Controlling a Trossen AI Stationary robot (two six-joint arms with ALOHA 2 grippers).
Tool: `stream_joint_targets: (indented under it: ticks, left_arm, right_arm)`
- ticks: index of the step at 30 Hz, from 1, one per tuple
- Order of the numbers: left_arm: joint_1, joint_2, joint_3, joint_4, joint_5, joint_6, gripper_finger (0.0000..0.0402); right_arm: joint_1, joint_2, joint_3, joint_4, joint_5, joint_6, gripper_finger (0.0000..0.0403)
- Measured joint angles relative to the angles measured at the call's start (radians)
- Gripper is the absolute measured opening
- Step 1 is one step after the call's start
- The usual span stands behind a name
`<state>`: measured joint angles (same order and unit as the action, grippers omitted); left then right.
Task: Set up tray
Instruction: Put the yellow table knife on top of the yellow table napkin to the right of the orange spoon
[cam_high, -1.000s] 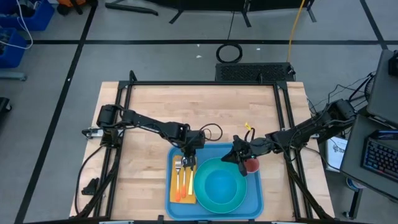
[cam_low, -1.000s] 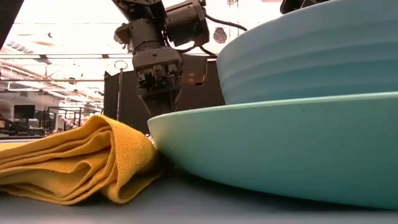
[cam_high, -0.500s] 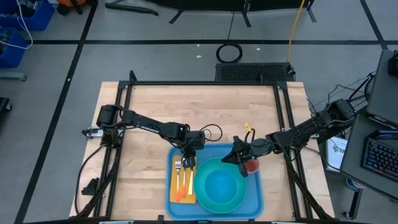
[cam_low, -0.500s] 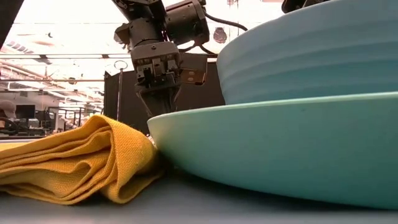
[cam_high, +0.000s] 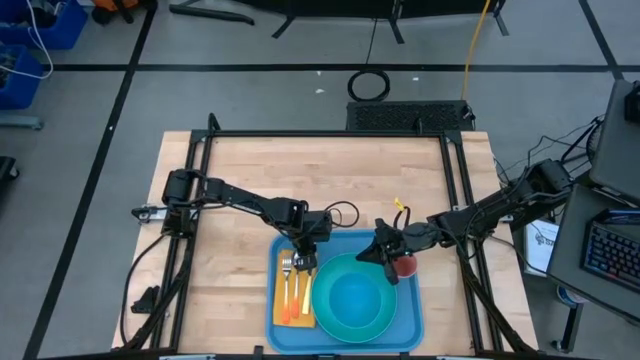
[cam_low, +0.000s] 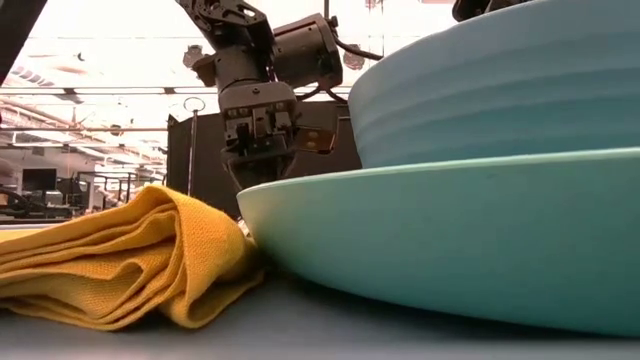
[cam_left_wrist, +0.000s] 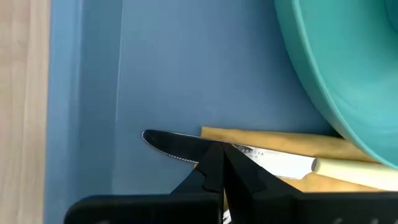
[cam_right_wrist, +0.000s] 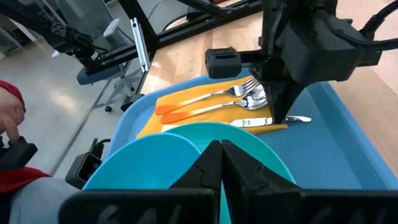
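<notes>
On the table's (cam_high: 230, 160) near half lies the blue tray (cam_high: 405, 315), and both claws hang over its far end. Farthest left, the left claw (cam_high: 305, 258) points down with its fingers pressed together, holding nothing; its tips sit just above the knife (cam_left_wrist: 249, 154) blade. Under that claw, on the tray's left side, the yellow napkin (cam_high: 281, 292) carries a fork (cam_right_wrist: 214, 94), a spoon (cam_right_wrist: 208, 109) and the knife. Right of the left claw sits the plate (cam_high: 355, 299) with a bowl (cam_right_wrist: 152, 158) in it. Further right, the right claw (cam_high: 383, 258) hovers over the plate's far edge, fingers also closed on nothing. Just right of this claw, a red object (cam_high: 404, 265) rests on the tray.
</notes>
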<state>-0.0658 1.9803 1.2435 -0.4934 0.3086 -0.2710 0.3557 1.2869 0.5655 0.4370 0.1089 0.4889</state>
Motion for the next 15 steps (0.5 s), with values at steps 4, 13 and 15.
stream_joint_targets:
  ticks: [4,13,15]
  left_arm:
    - [-0.007,-0.007,-0.002,0.0,0.006,-0.02,0.0]
    - [-0.014,-0.006,-0.003,-0.009,0.058,-0.048,0.0]
    - [-0.017,-0.006,-0.003,-0.01,0.06,-0.052,0.0]
  right_arm:
    - [0.0,0.0,0.0,0.0,0.0,-0.001,0.0]
    - [0.0,0.0,0.0,0.0,0.0,-0.003,0.0]
    - [0.0,0.0,0.0,0.0,0.0,-0.003,0.0]
